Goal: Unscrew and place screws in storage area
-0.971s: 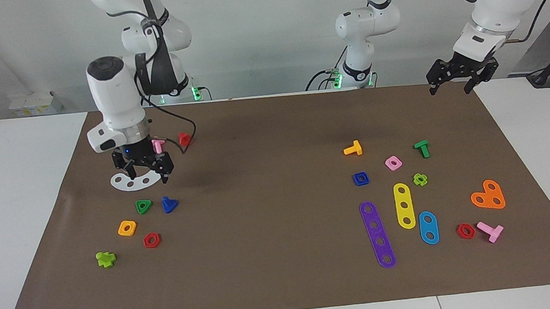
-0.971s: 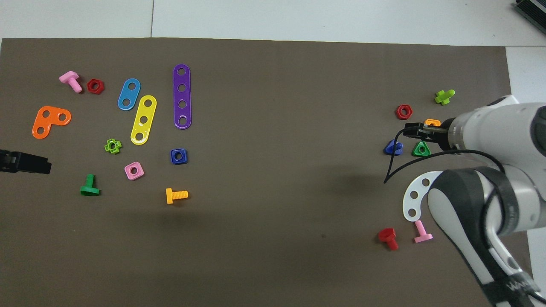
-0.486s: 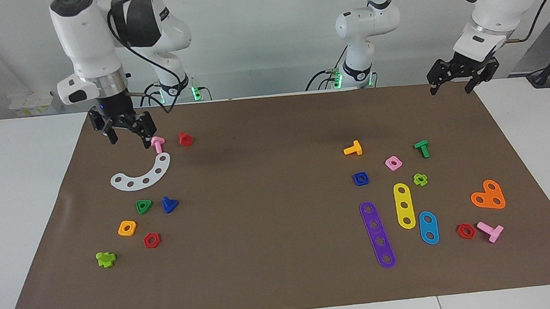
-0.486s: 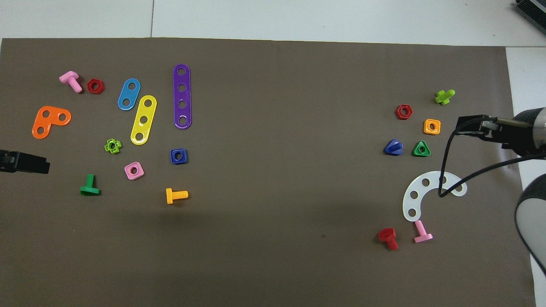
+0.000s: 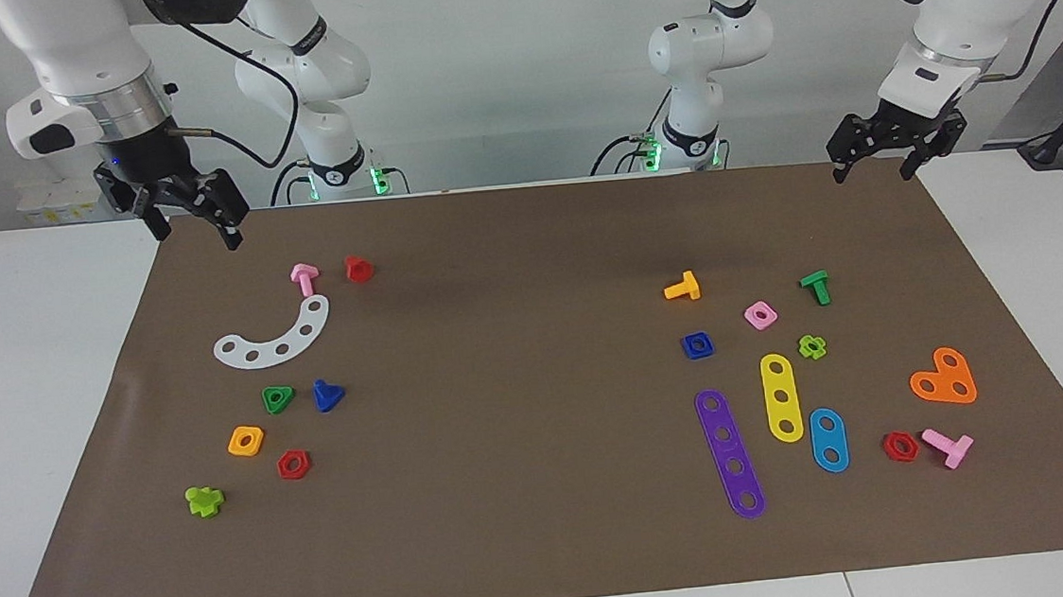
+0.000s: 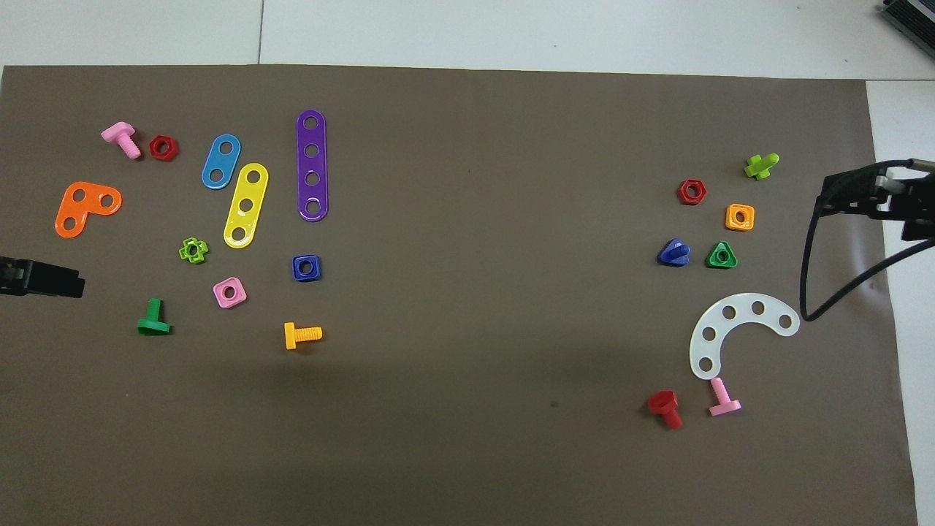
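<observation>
The dark-blue screw (image 5: 327, 394) lies on the brown mat beside the green triangular nut (image 5: 278, 398); it also shows in the overhead view (image 6: 673, 253). Around it in the storage area (image 5: 217, 399) are the orange square nut (image 5: 246, 441), the red hexagonal nut (image 5: 293, 464) and the white curved strip (image 5: 274, 338). My right gripper (image 5: 194, 232) is open and empty, raised over the mat's corner at the right arm's end; in the overhead view (image 6: 853, 197) it is over the mat's edge. My left gripper (image 5: 871, 173) is open and empty and waits over the mat's corner at the left arm's end.
A pink bolt (image 5: 304, 278) and a red bolt (image 5: 357, 268) lie near the white strip, a lime piece (image 5: 205, 500) farther out. At the left arm's end lie purple (image 5: 730, 454), yellow (image 5: 781, 396) and blue (image 5: 828, 439) strips, a blue square nut (image 5: 697, 345) and other bolts and nuts.
My right gripper has risen from over the blue screw and pulled back to the mat's corner at the right arm's end, empty. The blue screw and the left arm have not moved.
</observation>
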Controlling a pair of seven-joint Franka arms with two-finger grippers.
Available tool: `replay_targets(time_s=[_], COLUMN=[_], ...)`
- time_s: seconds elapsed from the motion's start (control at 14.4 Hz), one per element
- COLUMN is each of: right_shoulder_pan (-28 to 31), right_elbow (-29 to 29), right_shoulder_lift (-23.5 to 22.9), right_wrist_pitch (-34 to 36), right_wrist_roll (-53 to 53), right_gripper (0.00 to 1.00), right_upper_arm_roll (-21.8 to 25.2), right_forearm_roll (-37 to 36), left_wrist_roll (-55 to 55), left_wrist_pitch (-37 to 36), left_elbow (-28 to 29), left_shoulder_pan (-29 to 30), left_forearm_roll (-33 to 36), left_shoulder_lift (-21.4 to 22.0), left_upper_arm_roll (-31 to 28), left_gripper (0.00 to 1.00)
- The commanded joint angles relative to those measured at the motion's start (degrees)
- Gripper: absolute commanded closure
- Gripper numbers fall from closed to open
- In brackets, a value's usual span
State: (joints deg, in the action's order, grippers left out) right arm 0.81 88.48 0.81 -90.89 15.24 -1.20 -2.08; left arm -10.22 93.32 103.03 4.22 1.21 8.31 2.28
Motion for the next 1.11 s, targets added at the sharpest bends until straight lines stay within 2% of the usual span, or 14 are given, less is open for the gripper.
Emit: replay_targets(time_s=[0.0, 0.21, 1.04], right_shoulder_pan=[1.0, 0.6, 0.6], right_elbow=[-0.9, 2.1, 3.5], right_shoulder_lift=[-0.5, 0.9, 1.7], right_wrist_pitch=[1.9, 1.2, 1.2], right_wrist_roll=[-2.3, -2.3, -2.3], right_gripper=[0.0, 0.0, 0.0], right_upper_arm_roll=[-0.5, -0.6, -0.6], right_forearm_roll=[1.8, 2.0, 2.0], left_wrist_roll=[1.0, 0.9, 0.8], left_wrist_pitch=[-0.5, -0.2, -0.4], left_elbow=[-0.1, -0.1, -0.2], left_shoulder_pan=[0.2, 0.4, 0.3], left_forearm_roll=[1.5, 1.5, 1.4], left_shoulder_lift=[0.7, 0.7, 0.7], left_upper_arm_roll=[-0.1, -0.3, -0.2], left_gripper=[0.0, 0.0, 0.0])
